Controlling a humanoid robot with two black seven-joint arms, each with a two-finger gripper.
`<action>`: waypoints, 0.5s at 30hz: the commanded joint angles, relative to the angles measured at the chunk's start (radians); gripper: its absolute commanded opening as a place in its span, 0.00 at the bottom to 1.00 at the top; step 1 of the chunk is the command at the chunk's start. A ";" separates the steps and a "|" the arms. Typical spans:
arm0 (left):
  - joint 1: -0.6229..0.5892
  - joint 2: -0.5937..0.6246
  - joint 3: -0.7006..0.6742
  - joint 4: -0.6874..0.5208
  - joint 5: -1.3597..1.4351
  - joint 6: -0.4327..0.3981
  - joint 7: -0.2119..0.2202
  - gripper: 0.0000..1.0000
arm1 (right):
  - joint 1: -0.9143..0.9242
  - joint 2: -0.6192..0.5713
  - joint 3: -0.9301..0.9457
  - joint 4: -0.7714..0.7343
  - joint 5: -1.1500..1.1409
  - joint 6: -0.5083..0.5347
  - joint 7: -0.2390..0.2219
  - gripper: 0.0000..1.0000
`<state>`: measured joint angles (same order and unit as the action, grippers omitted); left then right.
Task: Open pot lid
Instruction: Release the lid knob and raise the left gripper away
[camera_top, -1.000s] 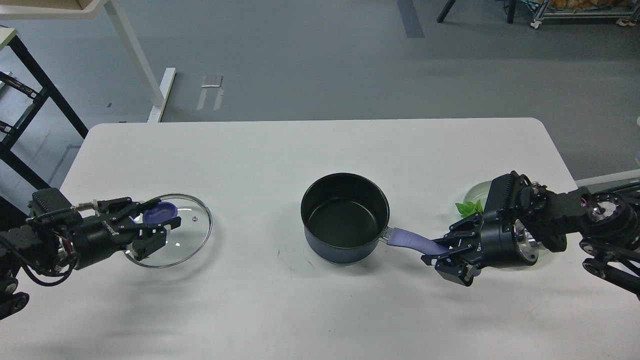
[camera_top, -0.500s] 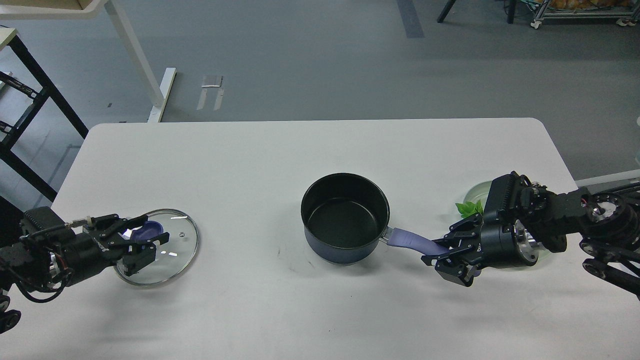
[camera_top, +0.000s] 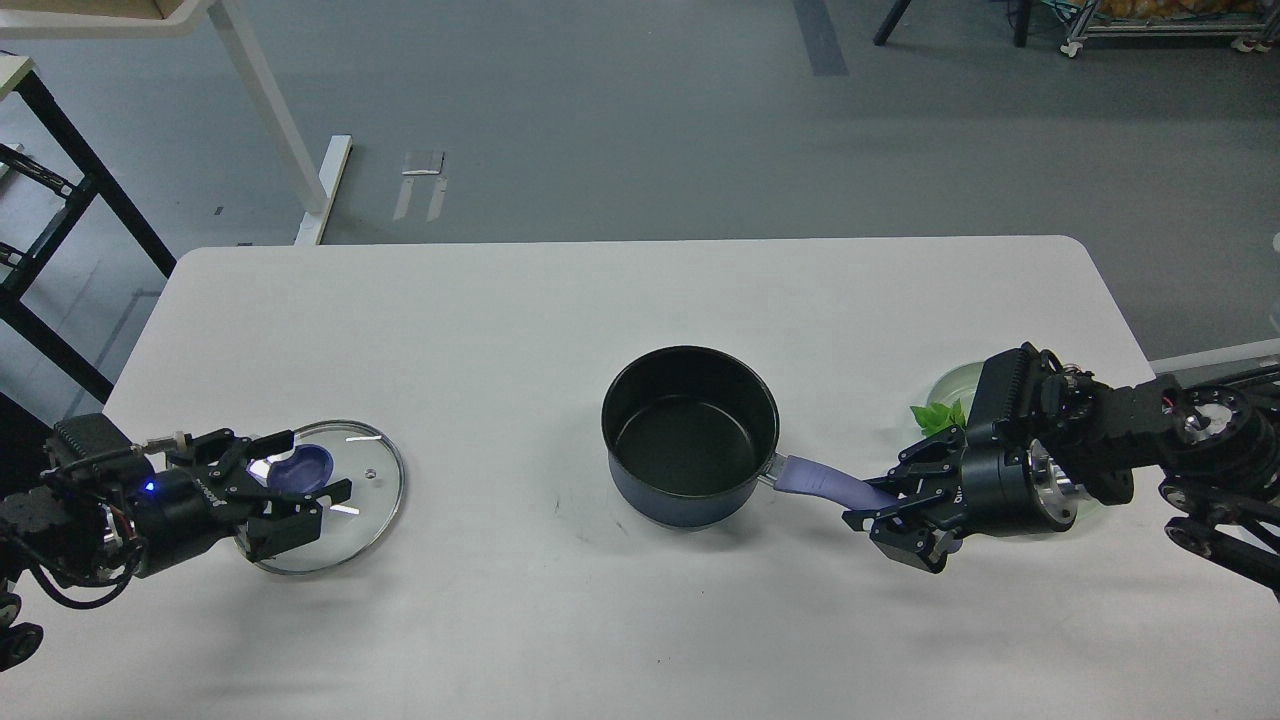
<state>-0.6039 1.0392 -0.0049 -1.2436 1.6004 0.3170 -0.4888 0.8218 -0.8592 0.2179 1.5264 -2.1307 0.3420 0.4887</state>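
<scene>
Lid (camera_top: 340, 490) between left hand (camera_top: 290, 490) fingers

The right gripper (camera_top: 905, 520) covers the end of the handle (camera_top: 825, 483). Behind that wrist, a dish (camera_top: 950, 382) and green leaves (camera_top: 938, 417) peek out (mostly blocked). Both arms run off frame; the left gripper (camera_top: 290, 495) hides part of the lid (camera_top: 365, 485), perhaps its near rim.

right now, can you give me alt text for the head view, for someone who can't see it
An open dark pot sits mid-table, its glass lid lying flat on the white table to the left. The left gripper has its jaws open around the lid's blue knob, while the right gripper is closed on the pot's purple handle. A small dish with green leaves sits behind the right arm.
</scene>
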 joint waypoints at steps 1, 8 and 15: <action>-0.057 0.030 -0.052 -0.080 -0.299 -0.151 0.000 0.99 | -0.001 -0.001 0.000 0.000 0.000 0.000 0.000 0.29; -0.135 0.012 -0.124 -0.008 -0.986 -0.375 0.000 0.99 | -0.001 -0.001 0.000 0.000 0.000 0.000 0.000 0.30; -0.129 -0.132 -0.126 0.165 -1.396 -0.400 0.000 0.99 | -0.004 0.000 -0.002 0.000 0.000 0.000 0.000 0.36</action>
<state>-0.7399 0.9680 -0.1293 -1.1519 0.3743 -0.0655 -0.4885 0.8196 -0.8608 0.2165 1.5263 -2.1307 0.3420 0.4886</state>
